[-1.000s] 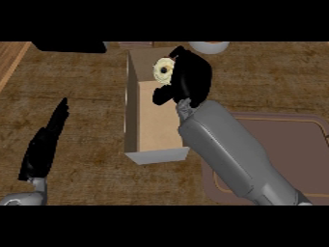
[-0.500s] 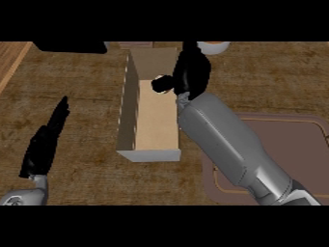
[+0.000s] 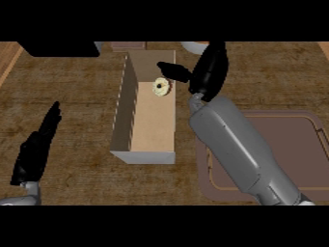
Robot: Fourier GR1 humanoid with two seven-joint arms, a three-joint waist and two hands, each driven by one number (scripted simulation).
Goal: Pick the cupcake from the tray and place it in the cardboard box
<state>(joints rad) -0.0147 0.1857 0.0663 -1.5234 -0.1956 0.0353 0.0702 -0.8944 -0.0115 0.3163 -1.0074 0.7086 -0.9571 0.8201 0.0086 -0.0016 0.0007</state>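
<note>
Wooden counter (image 3: 67, 87), cupcake (image 3: 160, 88) apparently lying in cardboard box (image 3: 147, 130), beside open right robot hand (image 3: 208, 72)

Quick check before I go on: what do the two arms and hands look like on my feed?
Both forearms are smooth grey, rounded casings ending in black hands. The right hand has slim black fingers and a thumb; its forearm is a thick grey tube. The left hand is equally black, with a grey wrist stub. No cables or markings visible.

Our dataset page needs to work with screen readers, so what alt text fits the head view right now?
A cupcake lies inside a long cardboard box on a wooden counter, with the robot's open right hand just beside it over the box's right edge. A brown tray sits to the right under the forearm, and the open left hand rests at lower left.
</note>
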